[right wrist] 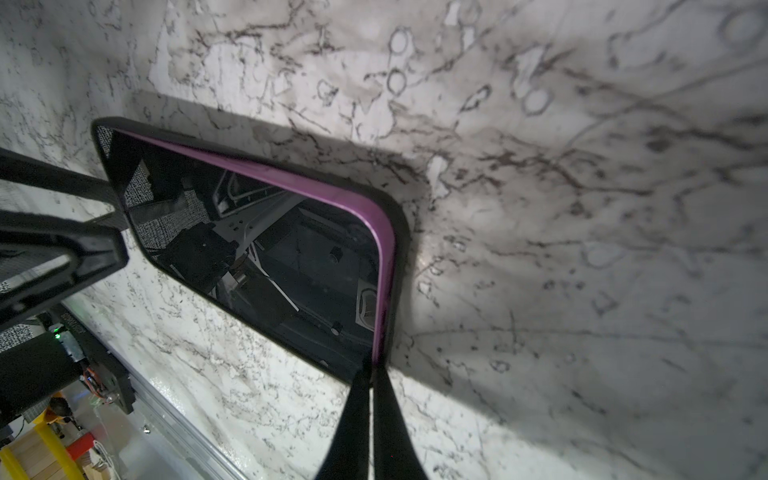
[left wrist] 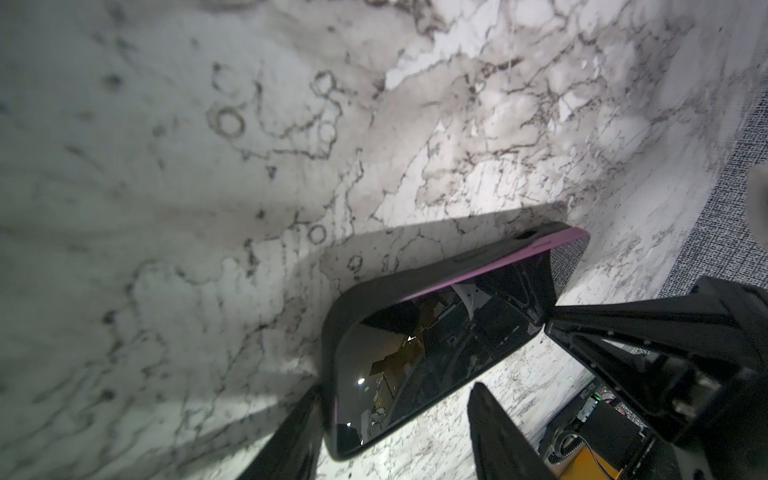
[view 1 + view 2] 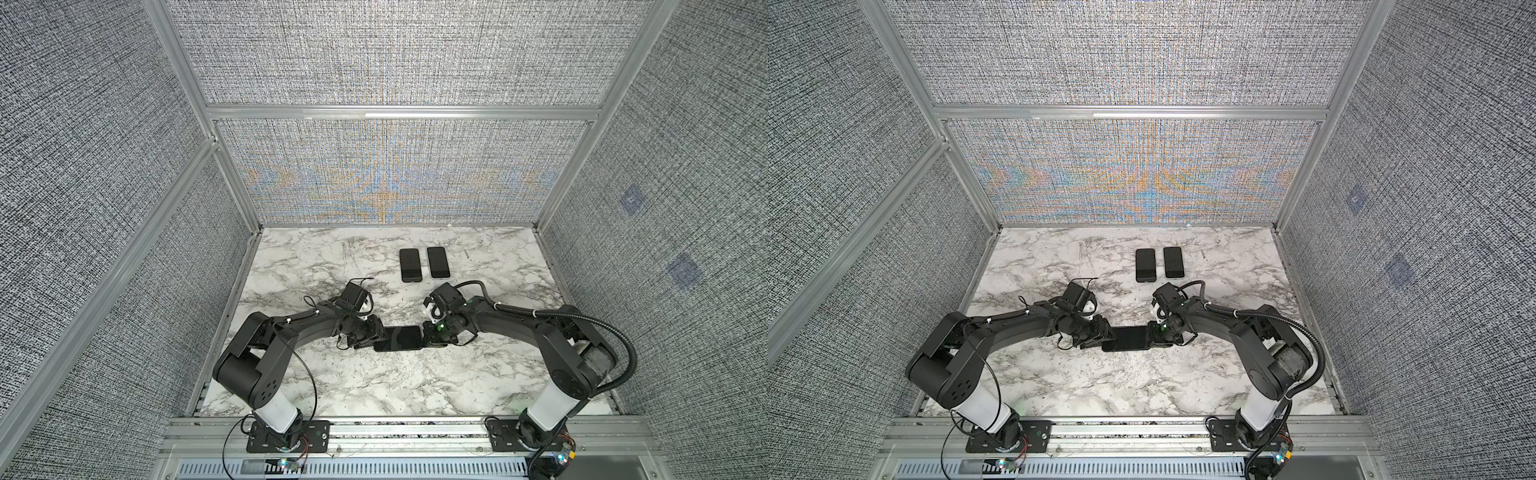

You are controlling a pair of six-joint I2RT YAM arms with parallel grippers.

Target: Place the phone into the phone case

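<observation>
A dark glossy phone (image 3: 401,337) (image 3: 1129,337) with a purple edge lies screen up inside a black phone case (image 2: 332,332) (image 1: 399,232) on the marble table, between both arms. A purple band shows above the case rim along one long side and round one corner. My left gripper (image 3: 376,338) (image 2: 397,385) is open at the phone's left end: one finger (image 2: 295,432) touches the case corner, the other stands clear of it. My right gripper (image 3: 424,336) (image 1: 371,365) is shut, its tips on the purple edge at the phone's right end.
Two more dark phone-shaped slabs (image 3: 410,264) (image 3: 438,262) lie side by side further back on the table (image 3: 332,374). Grey fabric walls enclose three sides, and an aluminium rail (image 3: 415,432) with the arm bases runs along the front.
</observation>
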